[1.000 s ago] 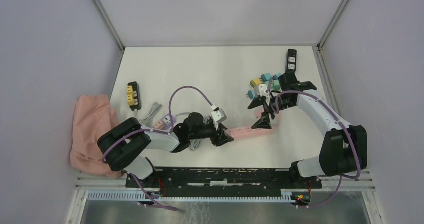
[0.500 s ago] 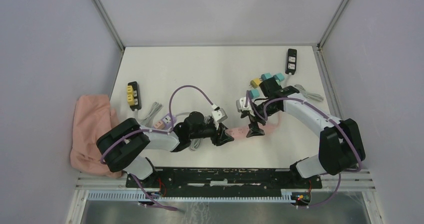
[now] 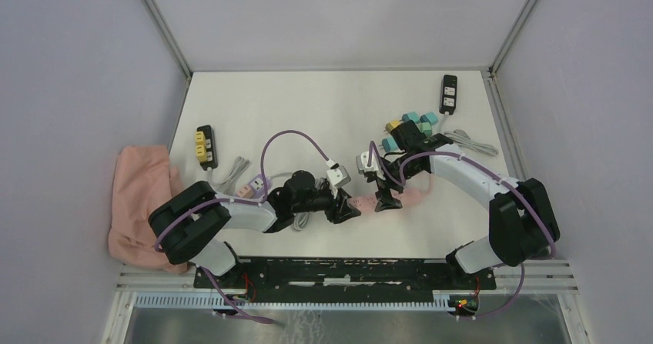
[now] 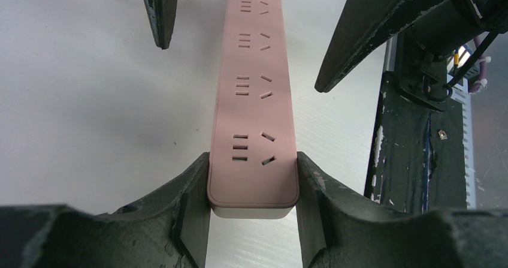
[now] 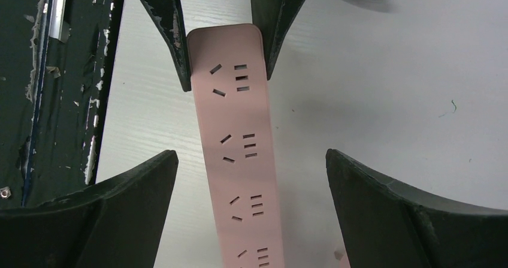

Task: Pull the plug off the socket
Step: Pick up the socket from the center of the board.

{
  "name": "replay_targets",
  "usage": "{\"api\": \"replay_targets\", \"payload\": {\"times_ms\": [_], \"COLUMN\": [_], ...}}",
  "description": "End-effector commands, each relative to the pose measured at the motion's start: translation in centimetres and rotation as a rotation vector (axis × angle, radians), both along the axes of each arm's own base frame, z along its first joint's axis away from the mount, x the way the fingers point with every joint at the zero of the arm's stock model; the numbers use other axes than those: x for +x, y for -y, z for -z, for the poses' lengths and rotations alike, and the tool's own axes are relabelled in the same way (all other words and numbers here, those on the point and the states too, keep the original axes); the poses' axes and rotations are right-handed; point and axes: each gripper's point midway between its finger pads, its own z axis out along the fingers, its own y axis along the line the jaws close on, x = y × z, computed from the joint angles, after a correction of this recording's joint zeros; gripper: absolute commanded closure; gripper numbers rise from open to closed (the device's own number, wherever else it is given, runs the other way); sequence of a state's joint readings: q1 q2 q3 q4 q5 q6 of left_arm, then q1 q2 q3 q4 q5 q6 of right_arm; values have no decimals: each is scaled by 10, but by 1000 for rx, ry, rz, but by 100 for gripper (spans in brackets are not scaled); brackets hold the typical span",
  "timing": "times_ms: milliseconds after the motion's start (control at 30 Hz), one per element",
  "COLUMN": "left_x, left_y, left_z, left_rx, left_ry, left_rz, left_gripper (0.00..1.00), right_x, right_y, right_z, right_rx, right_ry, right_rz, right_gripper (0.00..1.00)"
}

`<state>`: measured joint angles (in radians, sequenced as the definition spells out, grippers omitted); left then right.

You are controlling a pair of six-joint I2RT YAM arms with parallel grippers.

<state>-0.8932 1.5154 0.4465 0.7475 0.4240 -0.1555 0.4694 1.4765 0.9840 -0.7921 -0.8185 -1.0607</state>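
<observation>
Table (image 3: pixel 323 105): white surface filling the middle of the top view.
Pink cloth (image 3: pixel 138 198): bunched at the table's left edge, in the lower left of the top view.
Right arm (image 3: pixel 470 171): curves from the lower right of the top view in toward the centre.
Pink socket strip (image 4: pixel 251 100): held up off the table by its left end at the centre of the top view, running left to right, slots facing up.
Left gripper (image 4: pixel 253 166): clamped on the strip's left end, one finger pressed against each long side.
Right gripper (image 5: pixel 250 154): jaws spread wide, straddling the strip just right of the left gripper, both fingers clear of its sides.
Plug: cannot be made out; the strip's right part shows just right of the right gripper.
Black strip (image 3: pixel 448 94): upper right of the top view, well apart from both grippers.
Yellow-faced strip (image 3: pixel 205 145): left of centre, near the cloth.
Loose plugs (image 3: pixel 422 118): teal and yellow cluster just above the right arm's wrist.
</observation>
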Motion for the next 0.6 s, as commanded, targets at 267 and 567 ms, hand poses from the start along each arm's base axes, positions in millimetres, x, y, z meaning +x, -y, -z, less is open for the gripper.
{"api": "replay_targets", "payload": {"times_ms": [267, 567], "left_x": [13, 15], "left_y": [12, 13], "left_z": [-44, -47], "left_rx": [-103, -108], "left_ry": [120, 128], "left_rz": [12, 2], "left_gripper": [97, 97], "right_x": [4, -3], "right_y": [-7, -10], "right_z": [-3, 5], "right_rx": [22, 5], "right_ry": [-15, -45], "right_rz": [21, -10], "right_gripper": [0, 0]}}
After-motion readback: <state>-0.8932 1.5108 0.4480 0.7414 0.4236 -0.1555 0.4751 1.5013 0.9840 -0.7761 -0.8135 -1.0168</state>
